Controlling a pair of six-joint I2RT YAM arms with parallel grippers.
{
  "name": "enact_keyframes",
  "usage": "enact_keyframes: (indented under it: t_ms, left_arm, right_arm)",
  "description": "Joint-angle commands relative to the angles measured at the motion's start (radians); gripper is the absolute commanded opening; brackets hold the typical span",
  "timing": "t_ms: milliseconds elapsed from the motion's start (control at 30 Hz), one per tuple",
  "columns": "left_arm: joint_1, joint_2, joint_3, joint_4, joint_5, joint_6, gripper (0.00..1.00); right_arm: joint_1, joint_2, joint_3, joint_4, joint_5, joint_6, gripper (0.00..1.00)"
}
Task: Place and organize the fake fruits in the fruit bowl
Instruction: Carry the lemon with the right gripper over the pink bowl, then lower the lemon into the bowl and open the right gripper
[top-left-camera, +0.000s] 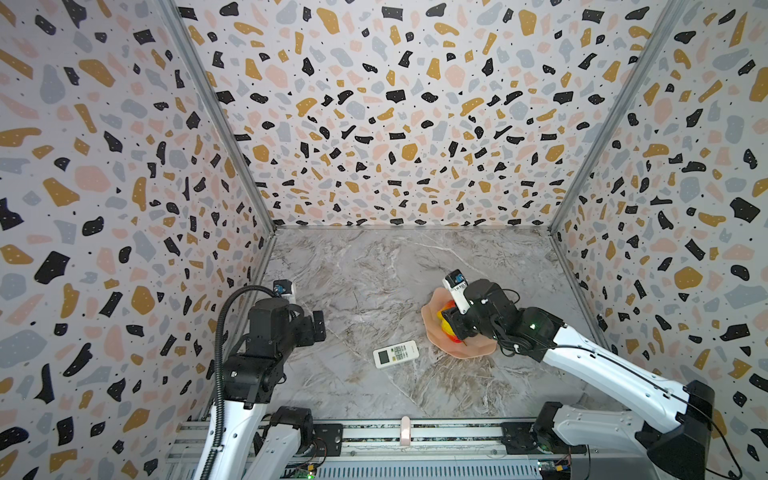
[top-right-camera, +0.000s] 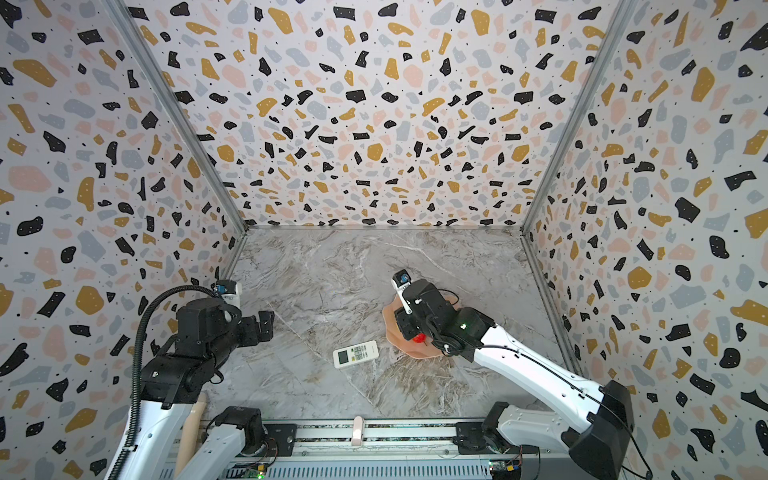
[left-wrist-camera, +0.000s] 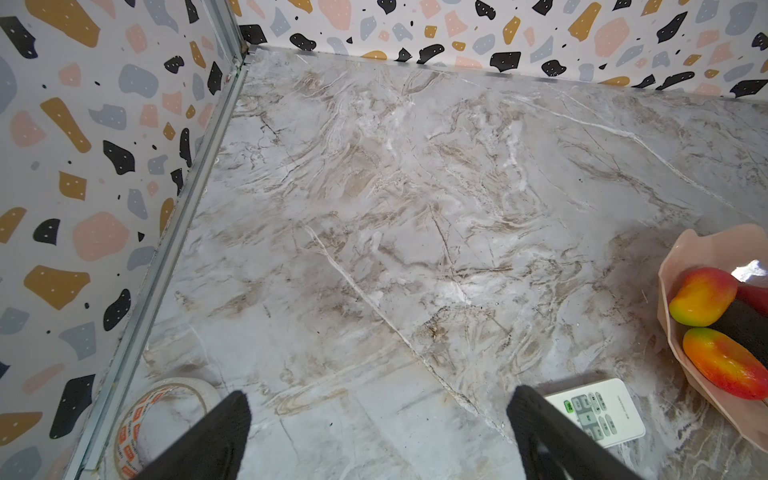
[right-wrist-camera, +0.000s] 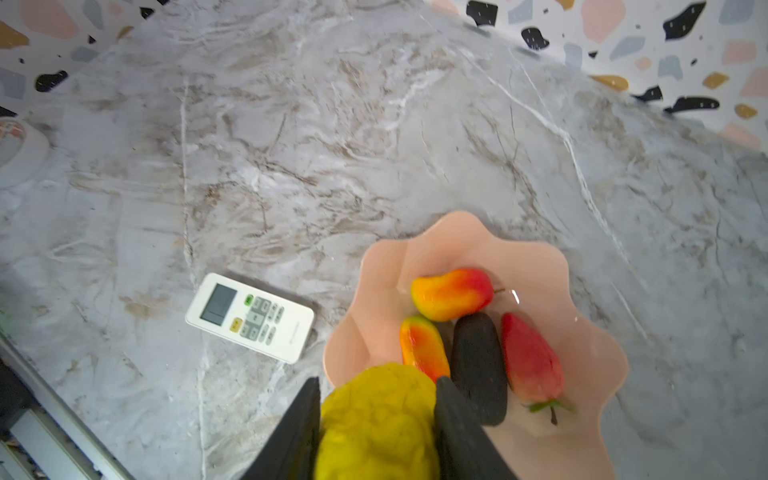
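Observation:
The salmon-pink fruit bowl (right-wrist-camera: 590, 374) stands on the marble table right of the middle and shows in both top views (top-left-camera: 469, 351) (top-right-camera: 419, 352). Inside it lie two red-orange-yellow ovals (right-wrist-camera: 451, 294) (right-wrist-camera: 424, 347), a blackish oval (right-wrist-camera: 478, 365) and a red strawberry (right-wrist-camera: 532, 361). My right gripper (right-wrist-camera: 378, 382) is shut on the bumpy yellow ball (right-wrist-camera: 378, 428), just above the bowl's rim on the remote's side. In a top view this gripper (top-left-camera: 451, 324) covers most of the fruits. My left gripper (left-wrist-camera: 380, 397) hangs open and empty over bare table at the left (top-left-camera: 318, 326).
A white remote control (top-left-camera: 395, 354) (right-wrist-camera: 249, 318) lies on the table just left of the bowl. A roll of tape (left-wrist-camera: 162, 419) sits by the left wall under the left arm. Patterned walls enclose the table on three sides.

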Motion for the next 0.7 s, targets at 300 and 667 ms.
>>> enact_keyframes:
  t_ms: [300, 667]
  left_arm:
    - [-0.002, 0.001, -0.006, 0.016, 0.013, 0.011, 1.0]
    - [-0.002, 0.0, -0.007, 0.015, 0.012, 0.011, 1.0]
  right_arm:
    - [-0.118, -0.031, -0.155, 0.069, -0.045, 0.028, 0.28]
    - [-0.127, 0.163, -0.144, 0.227, -0.109, 0.005, 0.26]
